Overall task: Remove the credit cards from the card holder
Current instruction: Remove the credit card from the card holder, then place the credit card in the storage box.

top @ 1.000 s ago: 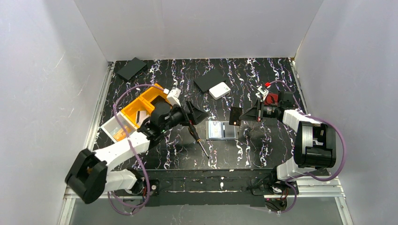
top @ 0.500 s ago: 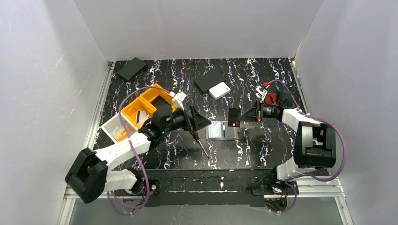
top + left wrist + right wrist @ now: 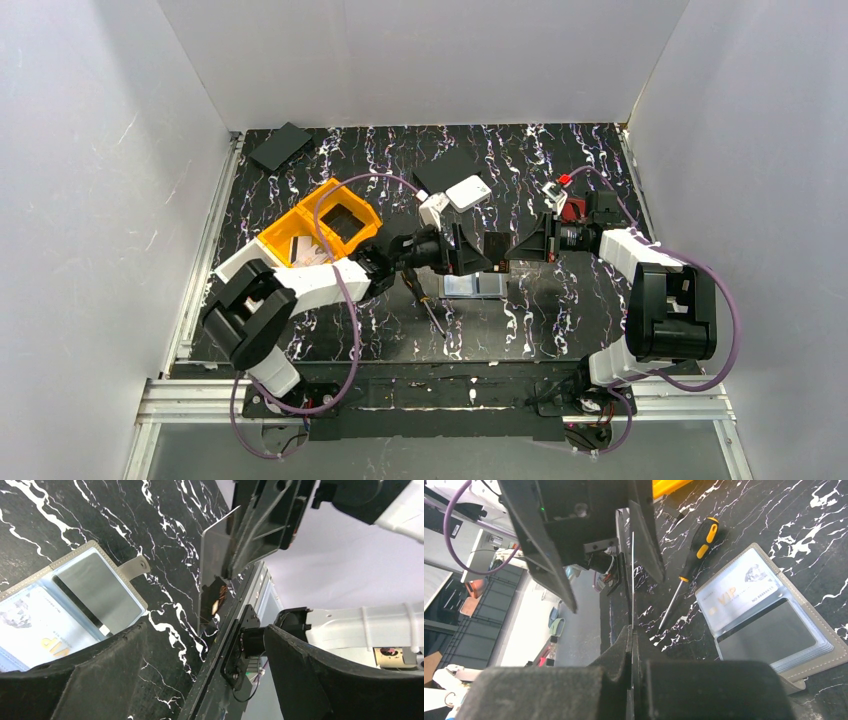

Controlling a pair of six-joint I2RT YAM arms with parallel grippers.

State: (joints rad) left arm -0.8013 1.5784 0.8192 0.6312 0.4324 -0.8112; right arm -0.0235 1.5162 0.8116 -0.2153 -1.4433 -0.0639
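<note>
Noted an orange plastic bin point(image 3: 300, 225) at the left of the black marbled table point(image 3: 560, 160). Found the left gripper point(image 3: 478, 252) reaching rightward with jaws spread wide, flanking a thin greyish credit card point(image 3: 216, 545); could not judge whether either finger touched it. Saw a black-and-yellow screwdriver point(image 3: 692, 550) lying just left of the taupe folding card holder point(image 3: 132, 567), opened flat on the table with a pale blue card point(image 3: 739, 597) and a grey card point(image 3: 769, 635) in its sleeves. Found the right gripper point(image 3: 632, 630) pinched tight on that greyish credit card, held roughly flat in the air near the holder.
</note>
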